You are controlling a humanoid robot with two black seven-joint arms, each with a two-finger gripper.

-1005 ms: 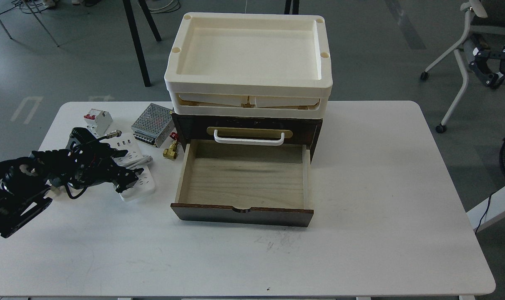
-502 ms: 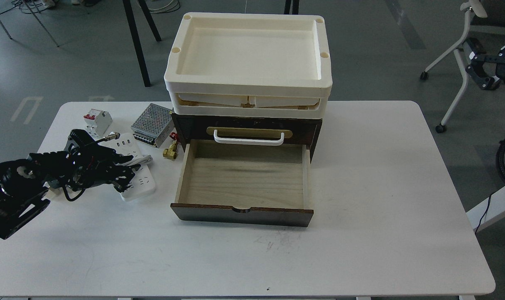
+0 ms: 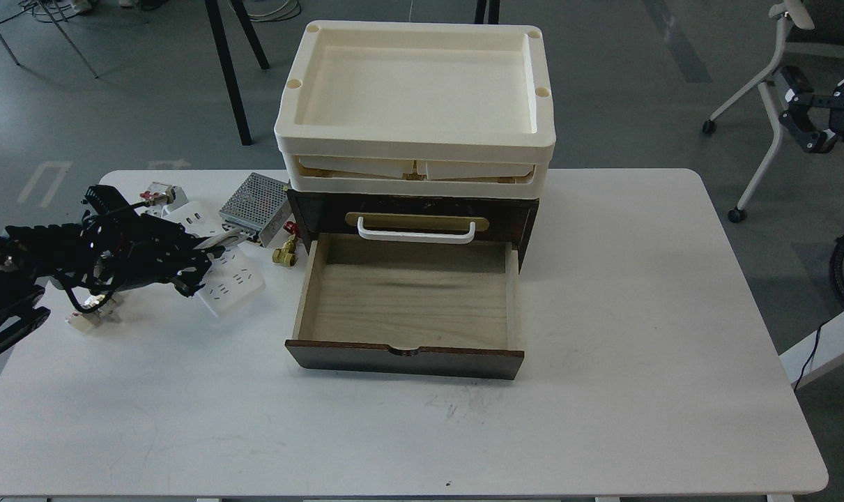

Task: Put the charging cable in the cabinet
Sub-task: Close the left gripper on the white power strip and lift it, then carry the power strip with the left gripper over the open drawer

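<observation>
The charging cable (image 3: pixel 232 282), a flat white power strip with its cord wrapped round the middle, is tilted and raised at the table's left. My left gripper (image 3: pixel 187 269) is shut on its middle, left of the cabinet. The cabinet (image 3: pixel 408 360) is dark brown, with its lower drawer pulled out towards me and its pale wood interior (image 3: pixel 408 296) empty. A white bar handle (image 3: pixel 416 234) sits on the closed drawer above. My right gripper (image 3: pixel 806 118) is dark and small at the far right edge, off the table; I cannot tell its fingers apart.
Cream plastic trays (image 3: pixel 415 143) are stacked on top of the cabinet. A metal mesh box (image 3: pixel 254 200) and a brass fitting (image 3: pixel 284 255) lie between the strip and the cabinet, and a white circuit breaker lies behind the strip. A small white plug (image 3: pixel 87 319) lies under my left arm. A chair (image 3: pixel 763 118) stands at the right.
My left gripper has risen with the power strip, which has lifted off the table and tilted. The right gripper shifted slightly.
</observation>
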